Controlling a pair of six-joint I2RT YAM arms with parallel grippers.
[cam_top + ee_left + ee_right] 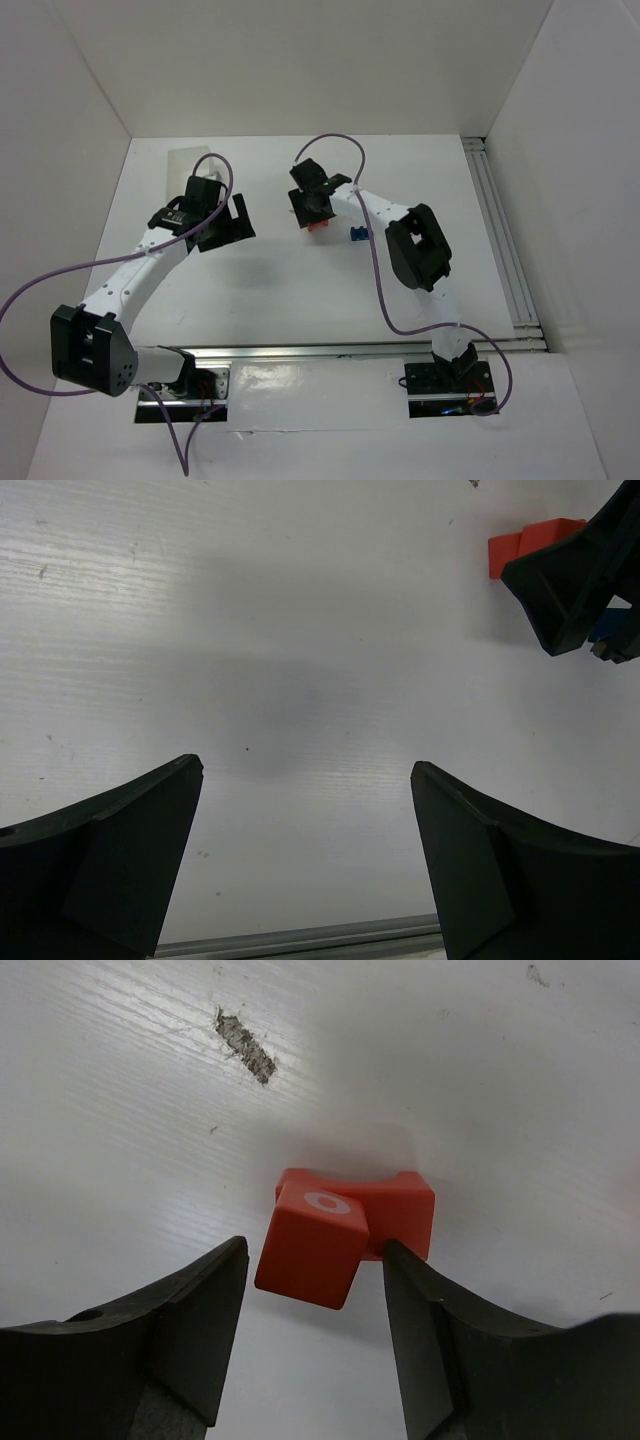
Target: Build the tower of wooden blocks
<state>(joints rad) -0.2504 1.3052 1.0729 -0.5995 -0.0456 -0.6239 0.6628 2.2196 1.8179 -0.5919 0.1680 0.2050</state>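
Your right hand (315,1248) stands apart astride the red-orange cube (305,1250). Behind the cube, touching it, is a notched red-orange block (400,1210); the blue block (356,234) lies just right. Your left hand (307,768), left of the cube, stands wide apart above the bench (300,630).

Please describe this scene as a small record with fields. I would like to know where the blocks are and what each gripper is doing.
red-orange blocks: a cube with a white ring mark, touching a notched block behind it in the right wrist view
blue block: alone on the table, apart from the red-orange pair
right gripper: open, one finger on each side of the cube, with a gap visible on one side
left gripper: open, over bare table, holding nothing
tower: not built yet
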